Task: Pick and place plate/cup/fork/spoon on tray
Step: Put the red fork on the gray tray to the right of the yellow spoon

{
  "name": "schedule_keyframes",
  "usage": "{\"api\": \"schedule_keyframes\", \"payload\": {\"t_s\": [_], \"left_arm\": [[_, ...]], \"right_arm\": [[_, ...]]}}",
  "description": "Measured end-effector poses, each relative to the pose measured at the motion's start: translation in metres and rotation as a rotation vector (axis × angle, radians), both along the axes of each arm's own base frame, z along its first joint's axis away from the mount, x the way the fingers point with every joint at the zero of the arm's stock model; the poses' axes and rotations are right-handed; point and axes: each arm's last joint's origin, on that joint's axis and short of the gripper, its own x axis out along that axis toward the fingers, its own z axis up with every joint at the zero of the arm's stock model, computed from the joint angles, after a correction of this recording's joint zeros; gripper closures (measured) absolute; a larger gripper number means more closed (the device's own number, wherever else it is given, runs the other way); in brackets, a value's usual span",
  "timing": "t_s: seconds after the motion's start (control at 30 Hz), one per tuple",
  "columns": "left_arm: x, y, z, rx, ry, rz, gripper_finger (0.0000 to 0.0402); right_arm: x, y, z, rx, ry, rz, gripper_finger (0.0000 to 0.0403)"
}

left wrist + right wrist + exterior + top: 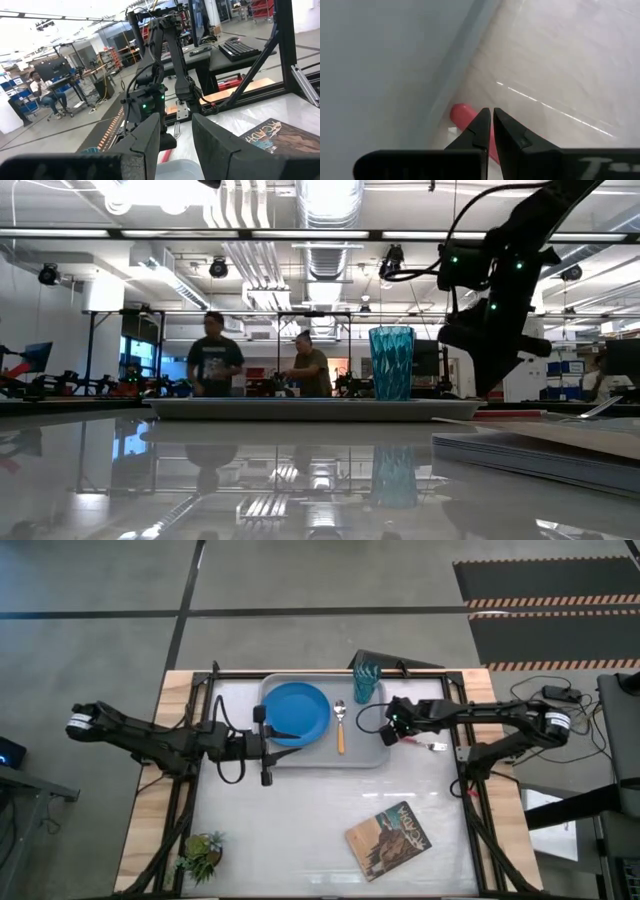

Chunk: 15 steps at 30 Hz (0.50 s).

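Tray (372,757): light-grey, set at the far middle of the table. Loaded with plate (297,713), spoon (340,727) just beside the plate, and cup (366,680) at the far right corner.

Fork (428,746): not yet loaded. Seen lying on the table just off the tray's right edge, tines pointing away from the tray, directly under the right gripper (398,730).

Right gripper, state: fingers shut above the pink handle (470,123), which passes beneath the fingertips. The handle is neither pinched nor straddled.

Left gripper (262,736): parked at the tray's left edge beside the plate, fingers spread, nothing held.

Risks judged from here: a thin handle lying flat may slip from a shallow tip grasp; the handle end lies close to the tray wall, so a low carry could catch the rim; a wide swing could tip the cup.

View differences: the handle passing beneath the shut fingertips is shown only by the right wrist view. Tray contents are laid out only by the high view. In the low view the cup (391,363) is seen upright, with the plate and spoon hidden behind the rim.
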Motion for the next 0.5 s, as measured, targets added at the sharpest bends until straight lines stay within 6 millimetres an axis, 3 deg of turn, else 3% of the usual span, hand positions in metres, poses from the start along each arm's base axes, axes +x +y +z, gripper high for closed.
{"api": "schedule_keyframes", "payload": {"t_s": [0.5], "left_arm": [[0.0,0.0,0.0,0.0,0.001,0.0,0.0304]], "right_arm": [[0.009,0.0,-0.018,0.027,0.051,0.031,0.0391]]}}
